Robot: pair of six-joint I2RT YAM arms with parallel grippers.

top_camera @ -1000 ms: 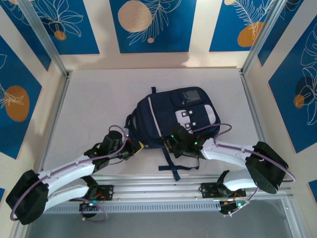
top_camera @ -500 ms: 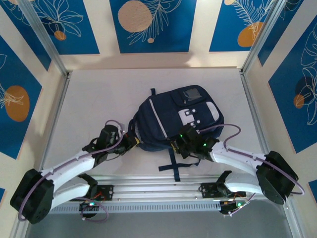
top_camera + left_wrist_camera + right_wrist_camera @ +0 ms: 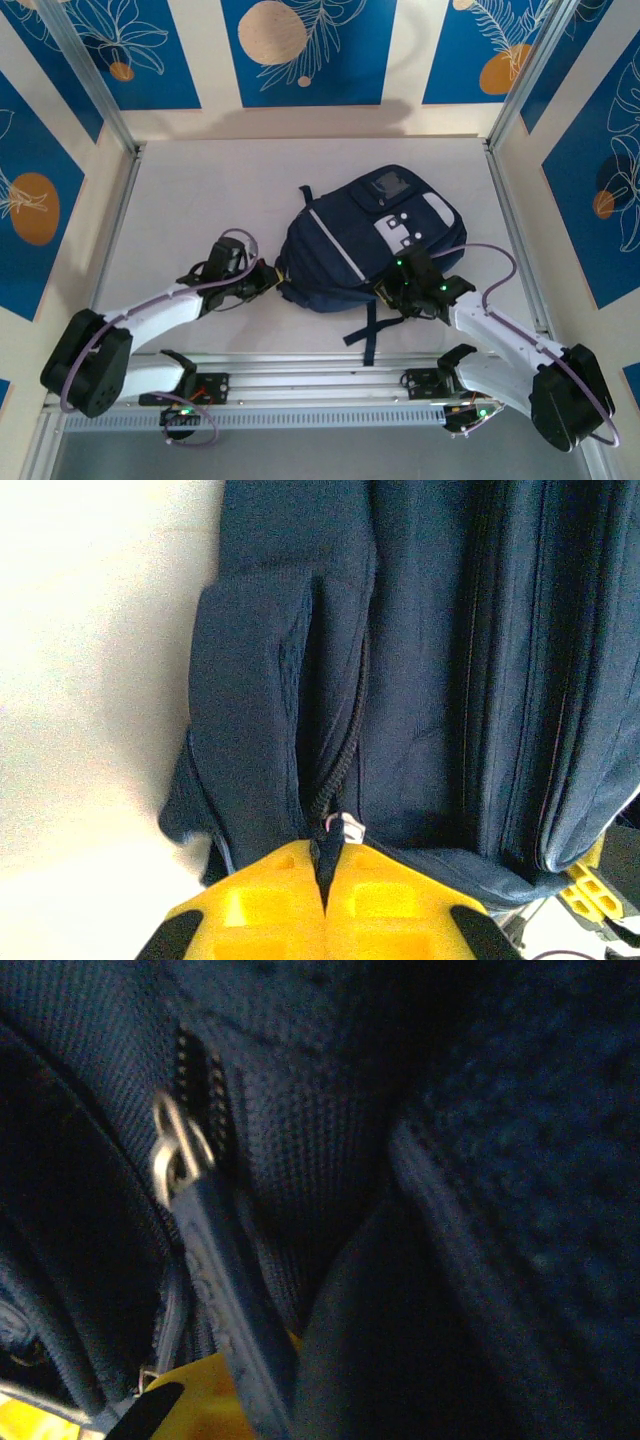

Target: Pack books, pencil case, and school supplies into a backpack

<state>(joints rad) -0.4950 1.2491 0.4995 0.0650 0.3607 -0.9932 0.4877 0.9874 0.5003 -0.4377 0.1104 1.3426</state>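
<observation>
The backpack [image 3: 365, 240] lay flat on the table [image 3: 190, 200], right of middle, straps toward me. My left claw [image 3: 268, 281] was pinched fully shut on the zip [image 3: 345, 770] end at its left side, I judge to anchor the bag. My right claw [image 3: 402, 296], at the near edge, was narrow and apparently nipped the pull tab [image 3: 215, 1260], ready to run the zip.

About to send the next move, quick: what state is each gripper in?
Left gripper: closed, pinching the backpack at its side zip.
Right gripper: closed, apparently on a zip pull of the backpack.
</observation>
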